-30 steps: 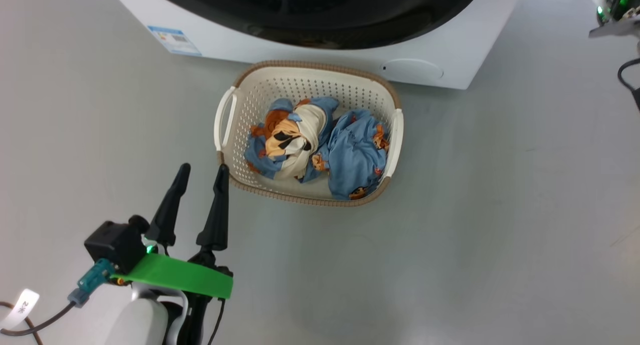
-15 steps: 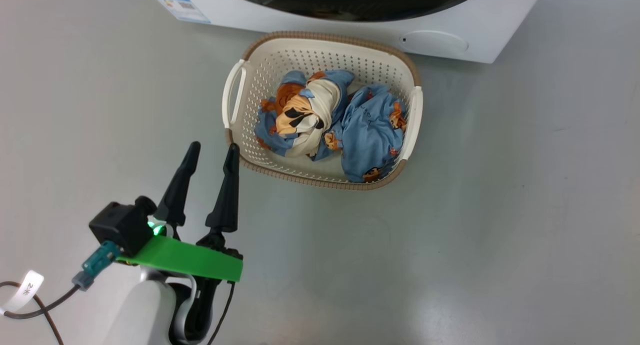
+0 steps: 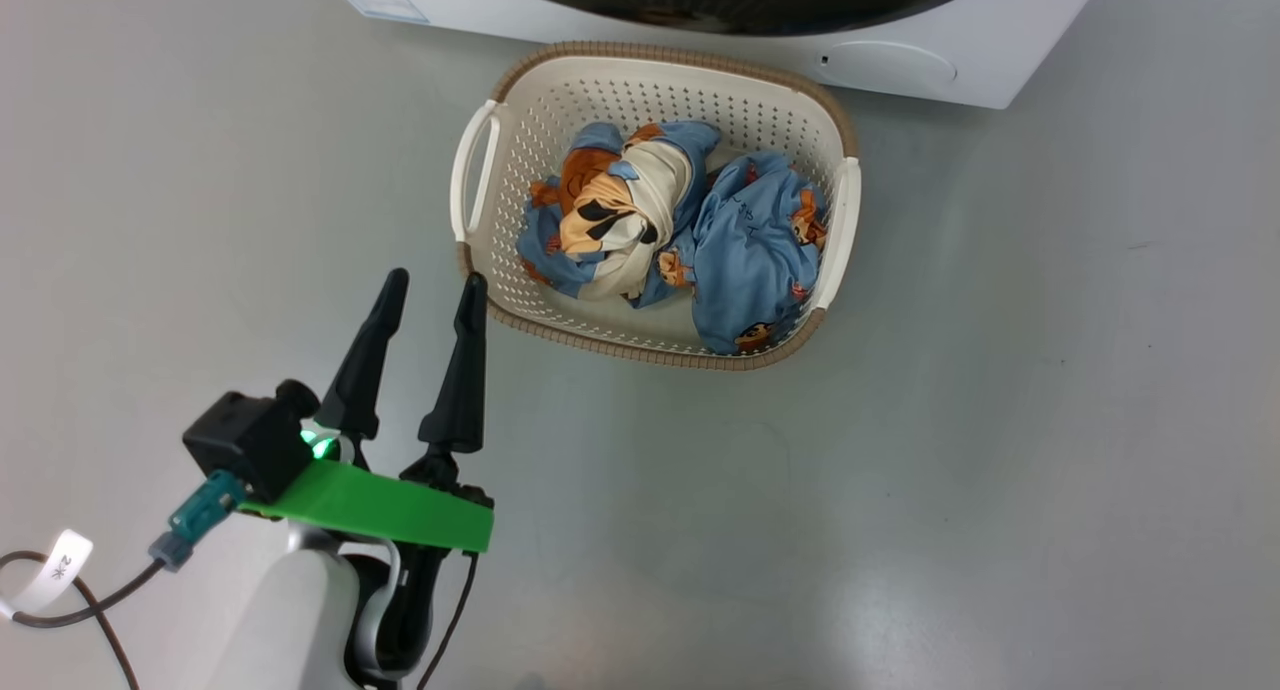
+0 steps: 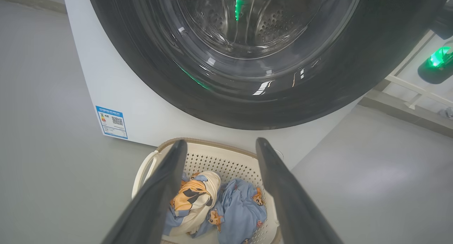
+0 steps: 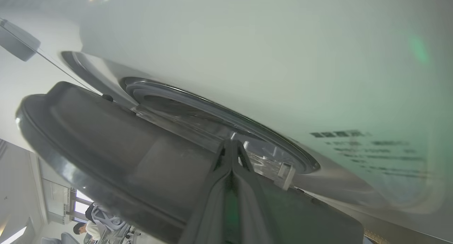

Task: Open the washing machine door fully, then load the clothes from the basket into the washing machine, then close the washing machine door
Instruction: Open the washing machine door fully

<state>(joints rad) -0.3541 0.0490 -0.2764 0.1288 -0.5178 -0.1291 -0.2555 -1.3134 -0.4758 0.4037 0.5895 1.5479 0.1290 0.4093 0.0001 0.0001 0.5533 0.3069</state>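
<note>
I have the basket [image 3: 640, 348] sitting on the floor [image 3: 950, 470] just in front of the washing machine [image 3: 1010, 65], the clothes [image 3: 680, 235] lying in it as two bundles side by side, and my left tool [image 3: 437, 279] just beside its near-left corner.

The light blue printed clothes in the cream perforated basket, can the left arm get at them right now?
Probably yes. The left end effector hangs open just outside the cream plastic basket's near left corner, the basket has no lid, and nothing lies over the light blue cartoon-print clothes.
</note>
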